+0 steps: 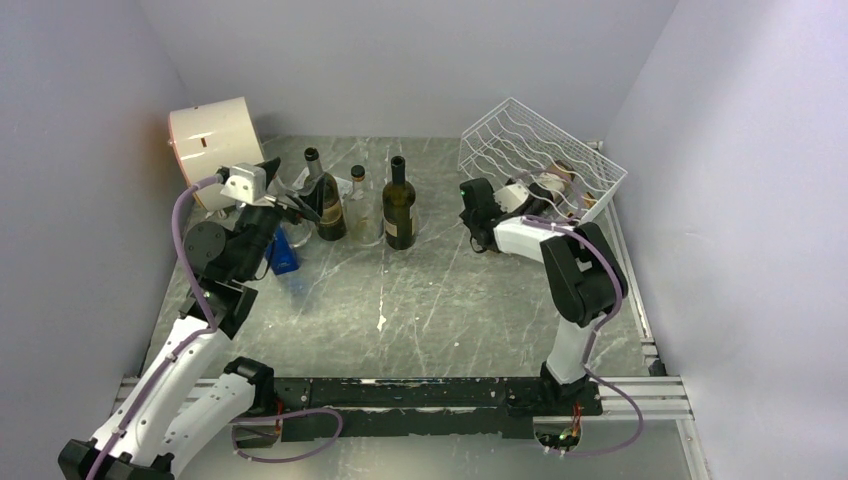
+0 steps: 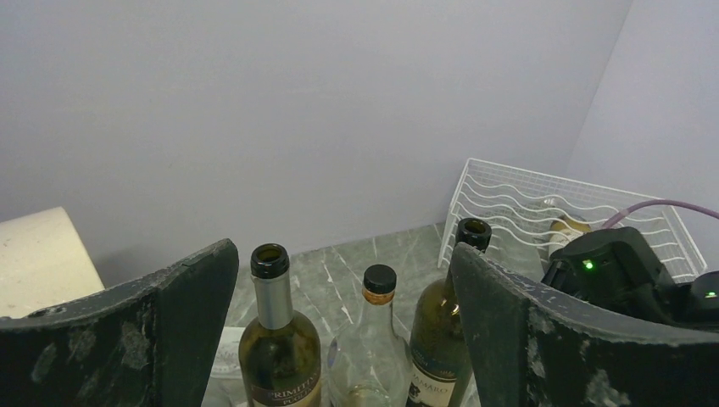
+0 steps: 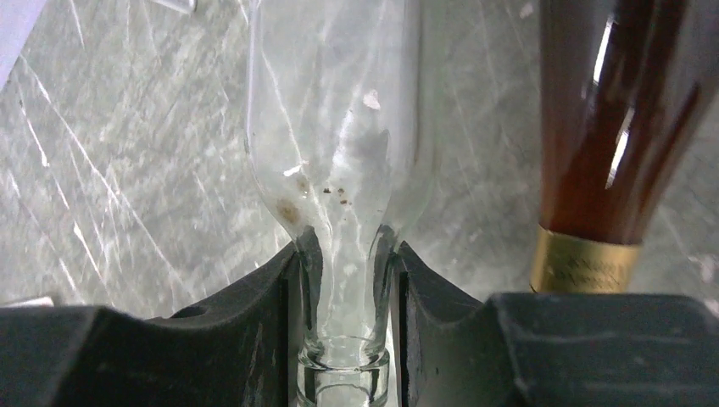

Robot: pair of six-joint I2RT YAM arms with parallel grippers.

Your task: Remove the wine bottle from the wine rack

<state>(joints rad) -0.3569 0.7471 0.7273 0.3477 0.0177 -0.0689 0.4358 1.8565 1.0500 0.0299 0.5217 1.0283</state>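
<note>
The white wire wine rack (image 1: pixel 520 135) sits tilted at the back right, also in the left wrist view (image 2: pixel 509 195). My right gripper (image 3: pixel 346 288) is shut on the neck of a clear glass wine bottle (image 3: pixel 339 127) that lies in the rack. A brown bottle with a gold band (image 3: pixel 615 127) lies beside it on the right. From above, the right gripper (image 1: pixel 548 188) reaches into the rack's front edge. My left gripper (image 2: pixel 343 339) stands wide open at the back left (image 1: pixel 290 195), holding nothing, facing standing bottles.
A dark bottle (image 1: pixel 326 200), a small clear capped bottle (image 1: pixel 358 185) and another dark bottle (image 1: pixel 399 205) stand in a row at the back middle. A cream drum (image 1: pixel 215 140) stands at the back left. A blue object (image 1: pixel 282 252) lies under the left arm.
</note>
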